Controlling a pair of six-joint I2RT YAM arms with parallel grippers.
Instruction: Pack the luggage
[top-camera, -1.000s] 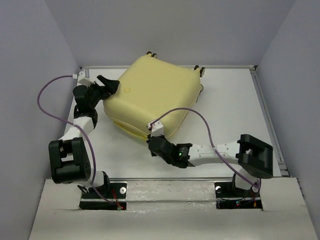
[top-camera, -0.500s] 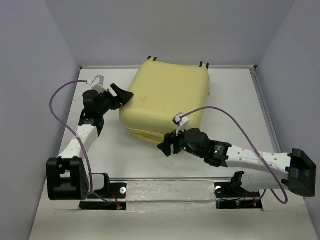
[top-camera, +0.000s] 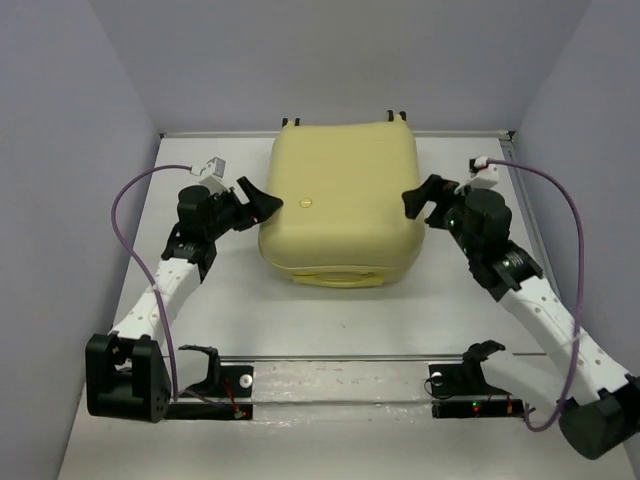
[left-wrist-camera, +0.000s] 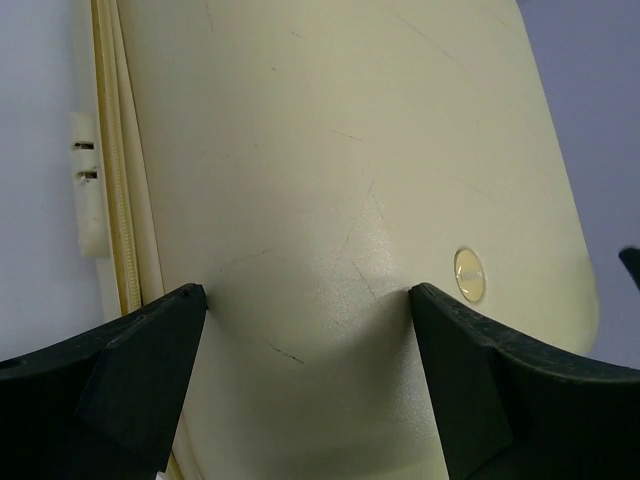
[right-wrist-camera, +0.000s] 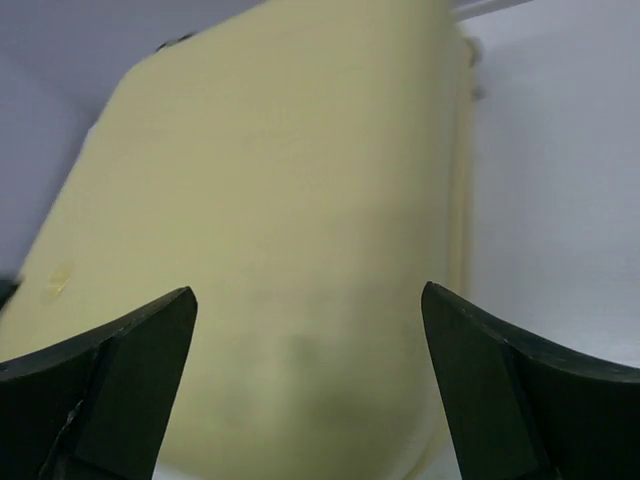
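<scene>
The luggage (top-camera: 340, 205), a pale-yellow hard-shell suitcase, lies closed and flat in the middle of the table, its sides square to the table and its small wheels (top-camera: 292, 122) at the far edge. My left gripper (top-camera: 262, 196) is open against its left side. In the left wrist view the shell (left-wrist-camera: 330, 150) fills the gap between the fingers of the left gripper (left-wrist-camera: 305, 292). My right gripper (top-camera: 417, 195) is open at its right side. In the right wrist view the right gripper (right-wrist-camera: 308, 292) faces the shell (right-wrist-camera: 280, 180) with nothing held.
The white table (top-camera: 240, 310) is walled in by grey panels at the left, back and right. A raised rail (top-camera: 525, 190) runs along its right edge. Purple cables (top-camera: 125, 200) loop off both wrists. The arm bases (top-camera: 340, 385) sit at the near edge.
The suitcase has turned from tilted to square with the table. My right arm swung from its front corner round to its right side and opened. My left gripper stayed open at its left side.
</scene>
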